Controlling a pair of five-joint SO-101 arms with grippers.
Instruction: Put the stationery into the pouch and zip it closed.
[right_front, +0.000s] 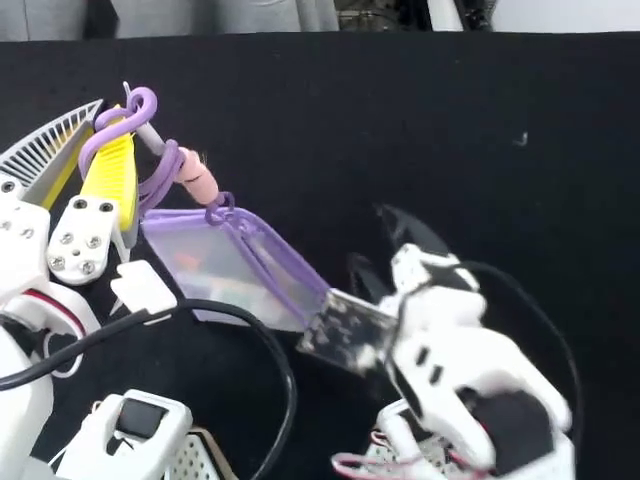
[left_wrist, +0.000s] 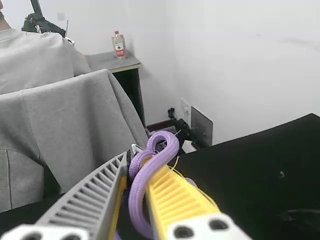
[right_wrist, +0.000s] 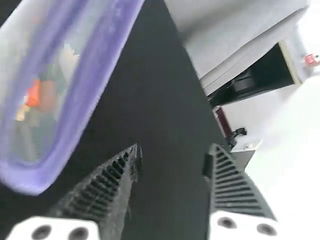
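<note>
A clear pouch (right_front: 235, 270) with purple trim hangs above the black table at left centre. Something orange (right_front: 188, 262) shows through its wall. A purple cord (right_front: 140, 105) and a pink charm (right_front: 196, 176) are attached at its far-left corner. My left gripper (right_front: 110, 125), with one grey and one yellow finger, is shut on that cord (left_wrist: 142, 185). My right gripper (right_front: 385, 250) hovers just right of the pouch's near end, black fingers open with nothing between them. In the right wrist view the right gripper (right_wrist: 175, 150) stands over bare table beside the pouch (right_wrist: 95, 60), with orange contents (right_wrist: 35, 95) inside.
A black cable (right_front: 255, 330) loops across the table's near left, over the pouch's near edge. A white arm base (right_front: 130, 425) sits at the front left. Grey cloth (left_wrist: 60, 115) hangs beyond the table's far edge.
</note>
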